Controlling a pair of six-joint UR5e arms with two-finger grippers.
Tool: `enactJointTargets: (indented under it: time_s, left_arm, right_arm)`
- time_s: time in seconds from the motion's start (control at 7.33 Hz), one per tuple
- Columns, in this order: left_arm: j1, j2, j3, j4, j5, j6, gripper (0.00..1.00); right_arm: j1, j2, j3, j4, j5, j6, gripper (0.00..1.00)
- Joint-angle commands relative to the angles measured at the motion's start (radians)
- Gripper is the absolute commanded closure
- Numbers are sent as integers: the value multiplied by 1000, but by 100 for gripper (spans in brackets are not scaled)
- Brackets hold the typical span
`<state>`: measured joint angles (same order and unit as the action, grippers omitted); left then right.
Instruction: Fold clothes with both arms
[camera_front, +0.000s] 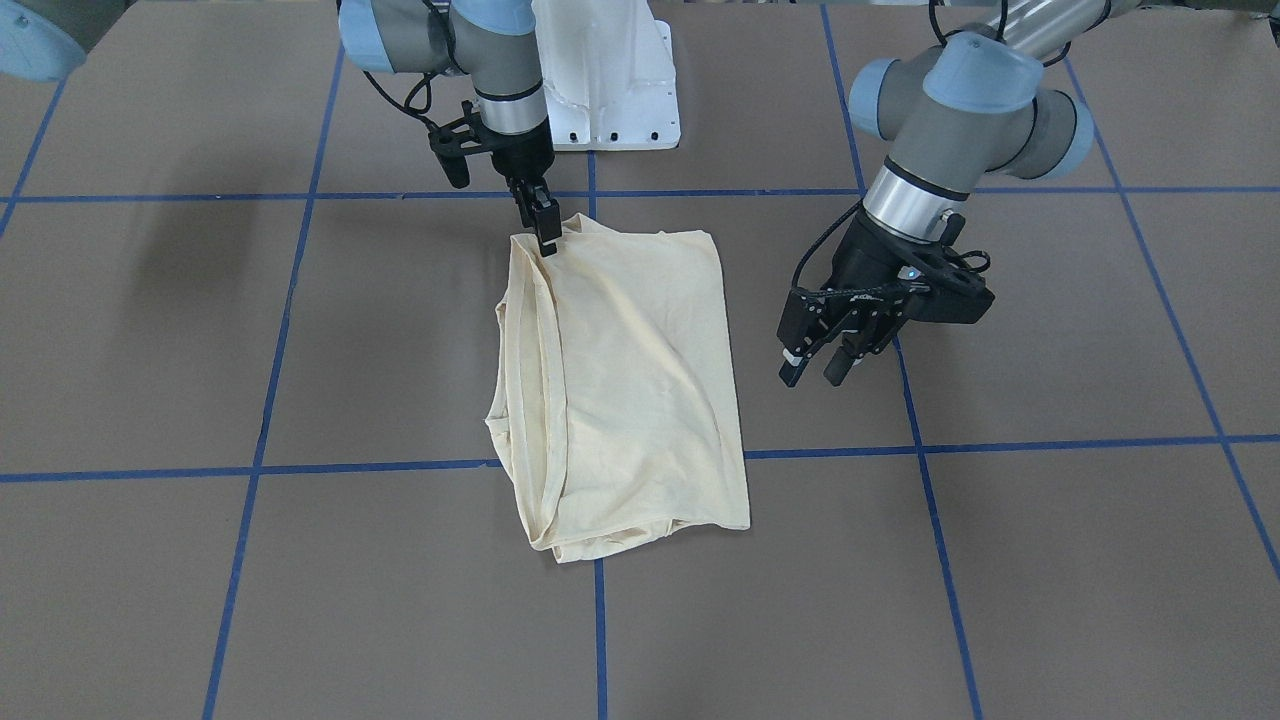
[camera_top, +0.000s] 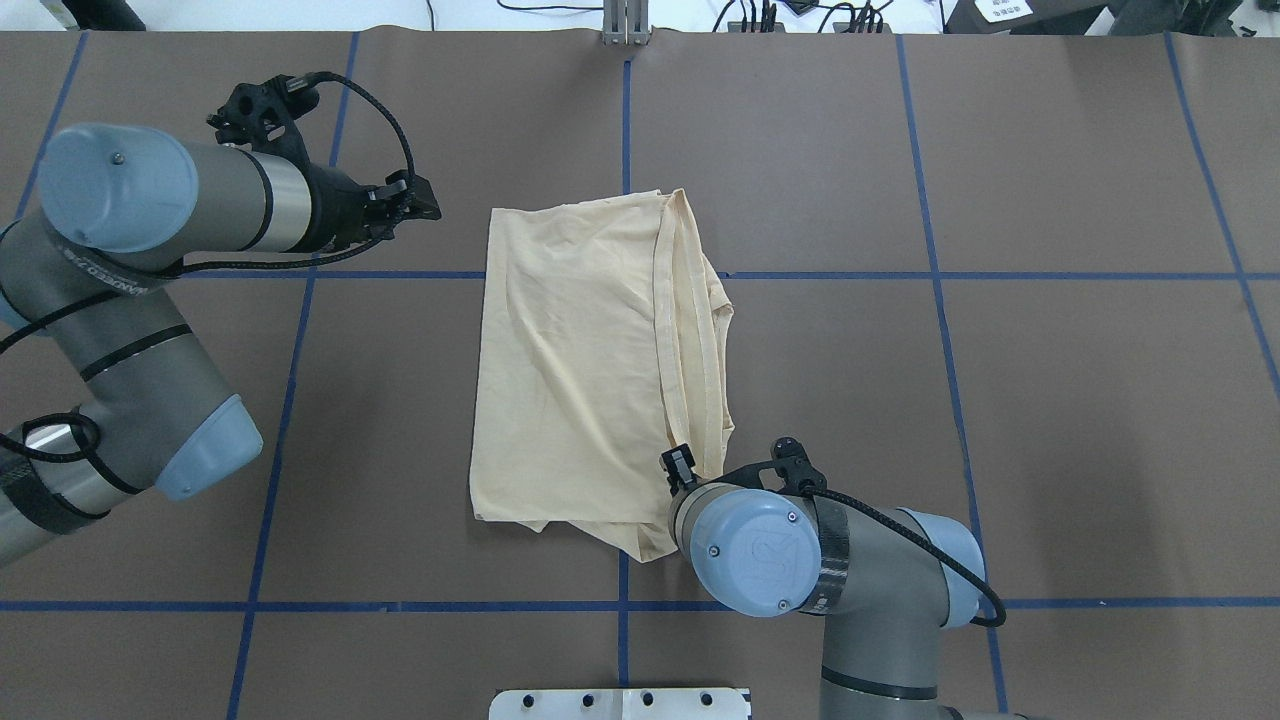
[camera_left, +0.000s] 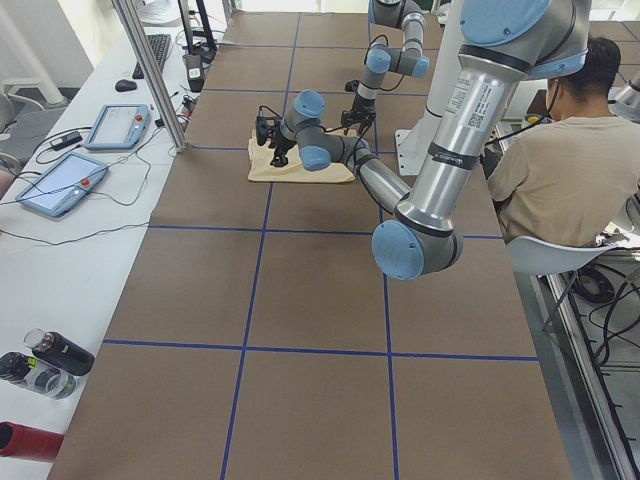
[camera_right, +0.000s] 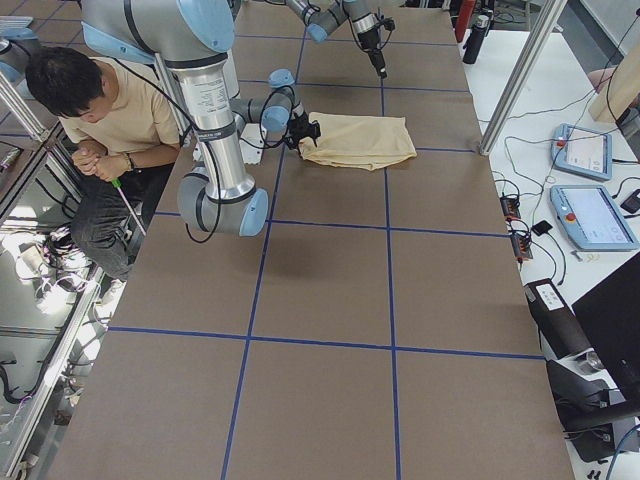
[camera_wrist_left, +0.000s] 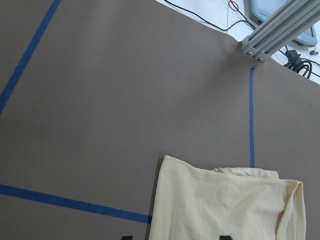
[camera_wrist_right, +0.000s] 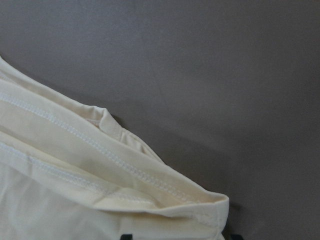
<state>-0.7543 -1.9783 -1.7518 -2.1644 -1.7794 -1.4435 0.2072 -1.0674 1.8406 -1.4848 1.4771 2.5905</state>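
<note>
I am holding my left gripper (camera_front: 811, 372) with its fingers spread and nothing between them, just off the far left corner of the T-shirt (camera_top: 580, 370), apart from the cloth and pointing to the right at it. The T-shirt is lying mid-table (camera_top: 1000, 400) as a folded oblong. Its long axis is running from near me to far, with the smooth fold on the left and the stacked hems (camera_wrist_right: 100, 150) on the right. My right gripper (camera_front: 547, 240) is hovering low over the near right corner, fingers apart and straddling those hems, not yet pinching them. So my grippers are sitting at opposite corners, one at each end of the long axis. I am judging that the next fold is turning on the left one, which is nearer the far end.
</note>
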Motion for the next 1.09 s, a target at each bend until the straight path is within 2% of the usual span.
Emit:
enactJointTargets:
  time_s: [0.0, 0.68, 0.96]
  left_arm:
    - [1, -1, 0, 0, 0, 0, 35]
    - [1, -2, 0, -2, 0, -3, 35]
    - [1, -2, 0, 0, -2, -5, 35]
  right_arm:
    - [0, -2, -1, -2, 0, 5, 27]
    - [-3, 3, -26, 0, 2, 2, 23]
    - [-8, 1, -27, 0, 2, -9, 34]
